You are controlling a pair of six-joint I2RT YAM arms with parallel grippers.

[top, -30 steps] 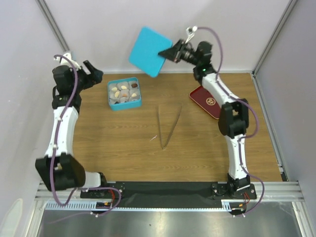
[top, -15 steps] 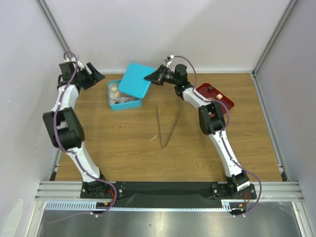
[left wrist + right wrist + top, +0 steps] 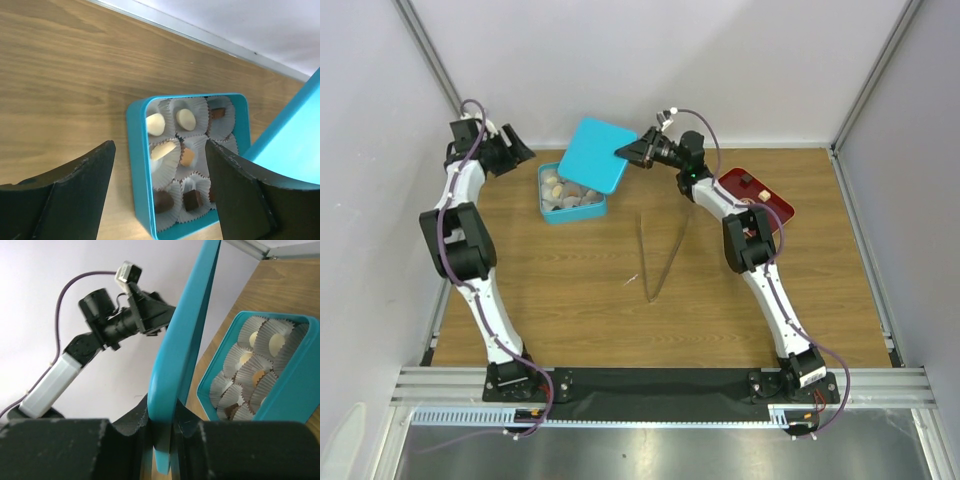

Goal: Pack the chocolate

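Observation:
A teal box (image 3: pixel 548 206) stands at the back left of the table. It holds the chocolate (image 3: pixel 567 190), dark, tan and cream pieces in white paper cups. My right gripper (image 3: pixel 625 153) is shut on the edge of the teal lid (image 3: pixel 592 155) and holds it tilted above the box's far right side. In the right wrist view the lid (image 3: pixel 185 350) stands edge-on between my fingers, with the box (image 3: pixel 280 400) beside it. My left gripper (image 3: pixel 516 152) is open and empty left of the box. The left wrist view looks down on the chocolate (image 3: pixel 186 119) and the lid (image 3: pixel 295 140).
Long metal tongs (image 3: pixel 658 255) lie in a V at the middle of the table. A red tray (image 3: pixel 770 205) with a couple of small pieces lies at the back right, under the right arm. The back wall is close behind both grippers.
My right gripper has brought the lid down and to the left, from high above the table to just over the box. My left arm has come down near the far left corner.

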